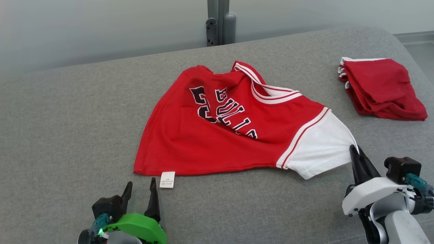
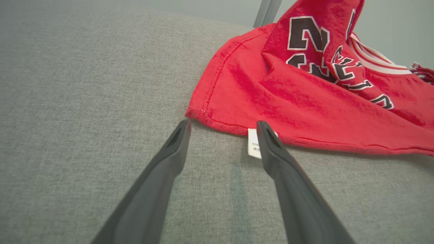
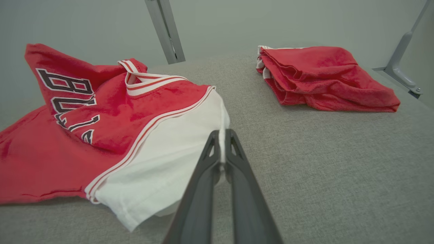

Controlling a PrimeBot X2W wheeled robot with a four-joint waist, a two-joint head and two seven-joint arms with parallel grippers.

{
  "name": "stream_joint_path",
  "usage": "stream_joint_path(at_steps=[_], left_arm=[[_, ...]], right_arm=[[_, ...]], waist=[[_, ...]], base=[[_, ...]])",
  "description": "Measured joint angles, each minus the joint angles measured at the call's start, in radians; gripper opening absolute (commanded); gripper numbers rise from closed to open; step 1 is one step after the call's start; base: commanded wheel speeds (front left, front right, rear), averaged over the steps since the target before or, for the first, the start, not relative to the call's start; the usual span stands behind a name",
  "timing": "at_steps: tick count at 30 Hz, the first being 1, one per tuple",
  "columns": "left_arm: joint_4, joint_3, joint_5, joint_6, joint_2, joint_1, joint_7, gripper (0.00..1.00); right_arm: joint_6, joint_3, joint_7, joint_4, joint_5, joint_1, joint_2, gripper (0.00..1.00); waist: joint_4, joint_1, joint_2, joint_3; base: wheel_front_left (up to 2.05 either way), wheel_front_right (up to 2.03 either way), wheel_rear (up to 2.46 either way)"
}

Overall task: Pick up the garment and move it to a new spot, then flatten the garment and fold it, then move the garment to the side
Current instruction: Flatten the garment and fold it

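Right gripper (image 1: pixel 355 147) pinches the white sleeve (image 1: pixel 318 145) of the jersey (image 1: pixel 210 142) at four o'clock. Left gripper (image 1: pixel 141 181) gapes at seven o'clock, near the hem (image 1: pixel 203 170).

I read "BULLS" and a "2" in black on the red garment (image 1: pixel 190 145); print on its white tag (image 1: pixel 167 179) is illegible.

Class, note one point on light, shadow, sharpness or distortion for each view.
Head view: soft, even light, no glare, only a thin shadow under the red and white basketball jersey on the grey fabric surface. Left wrist view: the weave is crisp near the hem, smoother farther off. Right wrist view: the grey metal post leans; faint shadow under the white sleeve.
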Motion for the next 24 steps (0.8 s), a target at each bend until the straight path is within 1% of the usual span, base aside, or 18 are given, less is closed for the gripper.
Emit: stream_joint_path(at_steps=[6,11,14,15,17,18,19,20,21,22,23,24], left_arm=[[0.086,0.018,-0.042,0.033,0.000,-0.057,0.059,1.00],[0.119,0.029,-0.088,0.063,-0.001,-0.090,0.068,1.00],[0.140,0.035,-0.100,0.073,0.000,-0.104,0.078,1.00],[0.144,0.036,-0.105,0.074,-0.001,-0.109,0.080,0.98],[0.152,0.043,-0.123,0.076,0.000,-0.122,0.080,0.87],[0.156,0.044,-0.123,0.077,0.000,-0.128,0.080,0.77],[0.161,0.046,-0.124,0.078,-0.001,-0.134,0.080,0.59],[0.166,0.049,-0.132,0.077,-0.001,-0.140,0.080,0.46],[0.170,0.052,-0.142,0.076,-0.001,-0.144,0.080,0.43],[0.177,0.052,-0.147,0.075,0.000,-0.149,0.080,0.30],[0.182,0.050,-0.148,0.074,0.000,-0.155,0.080,0.20],[0.189,0.049,-0.148,0.071,0.000,-0.162,0.080,0.03]], right_arm=[[0.000,0.007,0.010,-0.038,-0.008,0.015,0.009,0.00],[0.000,0.020,0.010,-0.046,-0.007,0.019,0.017,0.00],[0.000,0.028,0.009,-0.048,-0.007,0.019,0.019,0.00],[0.000,0.030,0.007,-0.049,-0.006,0.019,0.020,0.00],[0.000,0.032,0.004,-0.050,-0.006,0.019,0.020,0.00],[0.000,0.033,0.002,-0.050,-0.006,0.019,0.019,0.00],[0.000,0.033,0.000,-0.050,-0.006,0.019,0.019,0.00],[0.000,0.035,-0.001,-0.050,-0.006,0.019,0.019,0.00],[0.000,0.036,-0.003,-0.050,-0.006,0.019,0.019,0.00],[0.000,0.037,-0.003,-0.050,-0.006,0.018,0.019,0.00],[0.000,0.037,-0.003,-0.050,-0.006,0.018,0.019,0.00],[0.000,0.037,-0.005,-0.049,-0.006,0.017,0.019,0.00]], waist=[[-0.039,0.0000,0.0000,0.012],[-0.065,0.0000,0.0000,0.025],[-0.076,0.0000,0.0000,0.032],[-0.078,0.0000,0.0000,0.034],[-0.083,0.0000,0.0000,0.039],[-0.085,0.0000,0.0000,0.040],[-0.087,0.0000,0.0000,0.042],[-0.088,0.0000,0.0000,0.044],[-0.089,0.0000,0.0000,0.045],[-0.090,0.0001,0.0000,0.046],[-0.091,0.0000,0.0000,0.046],[-0.091,0.0001,0.0000,0.046]], base=[[0.00,0.00,0.00],[0.00,0.00,0.00],[0.00,0.00,0.00],[0.00,0.00,0.00],[0.00,0.00,0.00],[0.00,0.00,0.00],[0.00,0.00,0.00],[0.00,0.00,0.00],[0.00,0.00,0.00],[0.00,0.00,0.00],[0.00,0.00,0.00],[0.00,0.00,0.00]])
